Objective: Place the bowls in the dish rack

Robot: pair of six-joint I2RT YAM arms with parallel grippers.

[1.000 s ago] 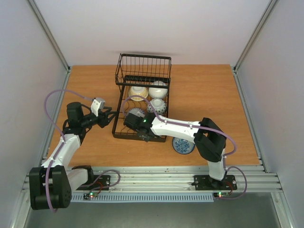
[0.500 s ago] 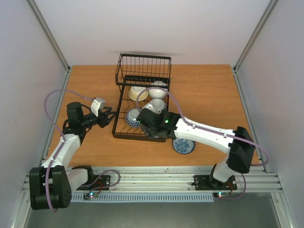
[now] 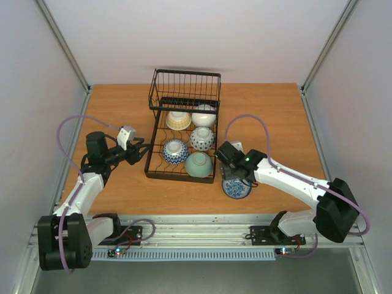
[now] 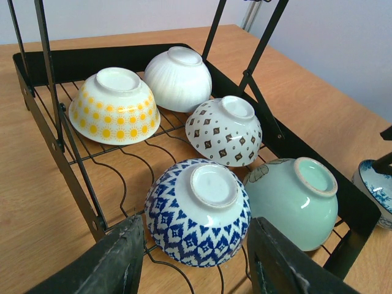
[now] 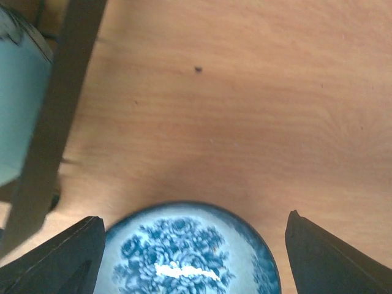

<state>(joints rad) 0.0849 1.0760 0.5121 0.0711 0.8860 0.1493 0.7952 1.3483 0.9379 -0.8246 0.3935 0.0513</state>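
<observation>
The black wire dish rack (image 3: pixel 185 87) holds several upturned bowls: yellow-dotted (image 3: pixel 178 119), white (image 3: pixel 204 116), brown-patterned (image 3: pixel 202 138), blue-and-white (image 3: pixel 175 150) and pale green (image 3: pixel 199 164). A blue floral bowl (image 3: pixel 236 188) stands upright on the table to the right of the rack. My right gripper (image 3: pixel 236 176) hangs open just above it, and its fingers straddle the bowl (image 5: pixel 187 260) in the right wrist view. My left gripper (image 3: pixel 142 149) is open and empty at the rack's left side, facing the blue-and-white bowl (image 4: pixel 198 211).
The rack's taller basket end is at the far side. In the right wrist view the rack's near right corner (image 5: pixel 58 122) and the green bowl (image 5: pixel 15 104) lie just left of my right gripper (image 5: pixel 193 233). Wooden table (image 3: pixel 275 122) extends to the right.
My right arm has pulled out of the rack to the right, leaving the pale green bowl in the near right slot. It now hovers over the blue floral bowl. The left arm has not moved.
</observation>
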